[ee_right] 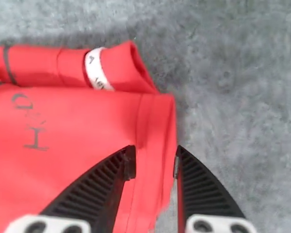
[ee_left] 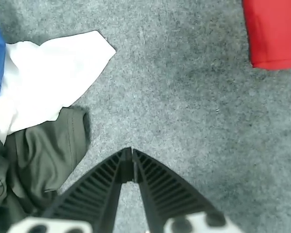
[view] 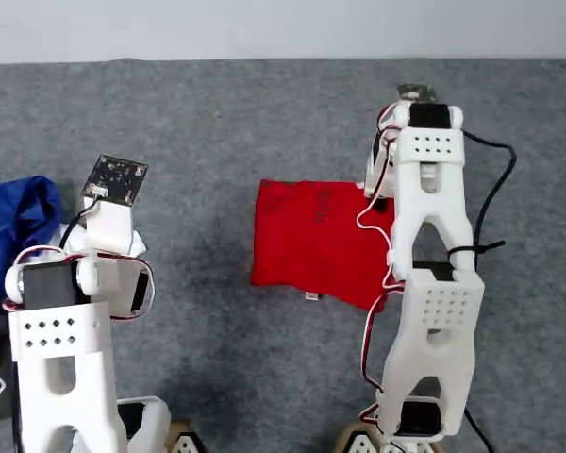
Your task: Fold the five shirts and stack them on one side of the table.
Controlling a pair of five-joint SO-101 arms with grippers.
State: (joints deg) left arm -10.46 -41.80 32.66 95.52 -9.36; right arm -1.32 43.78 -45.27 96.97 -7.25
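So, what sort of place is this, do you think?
Probably a robotics test bench: a white left arm and right arm at a table with a grey carpet-like cover, a red shirt folded up, more shirts heaped at one edge.

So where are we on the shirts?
Done: red shirt looks folded into a rectangle mid-table. In hand: right pincer open astride its edge; left pincer shut over bare mat. To do: blue shirt, white shirt, dark shirt heaped unfolded; no stack yet.

**Bright, even light from above.**
Soft shadows fall on the grey desk (view: 217, 113) along the edges of the red shirt (view: 311, 241) and the dark shirt (ee_left: 43, 155); the white shirt (ee_left: 48, 77) is brightest.
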